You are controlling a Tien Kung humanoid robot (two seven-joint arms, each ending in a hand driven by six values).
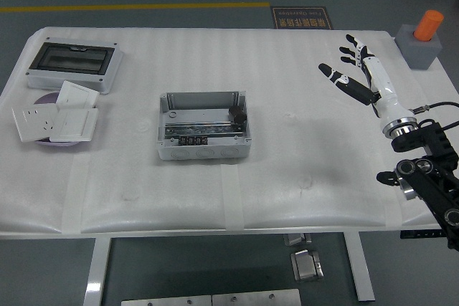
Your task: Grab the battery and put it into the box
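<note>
A: What is the surface like?

B: A white table [308,148] covered in a ribbed, foam-like sheet, with strips of pale tape running down to the near edge. Beyond the far edge the floor is grey, crossed by a yellow line [136,8], and a dark floor sign [300,17] lies near the table's far side.

A: And the box?

B: The open grey box [204,125] sits a little left of the table's middle. A small dark cylinder, the battery [235,113] as far as I can tell, stands inside it at the right end, beside a row of black terminals.

A: The robot?

B: Only the right hand [361,75] shows, over the table's right side, well apart from the box. Its fingers are spread and straight, pointing away from the robot, and hold nothing (the thumb juts toward the left). The black arm links sit below it at the right edge.

A: Anything else?

B: At the far left, a grey enclosure with a dark window [72,64]. Nearer, white wall sockets [56,119] lie piled on a purple disc. On the far right corner, a grey block topped by an orange cylinder [429,25].
</note>
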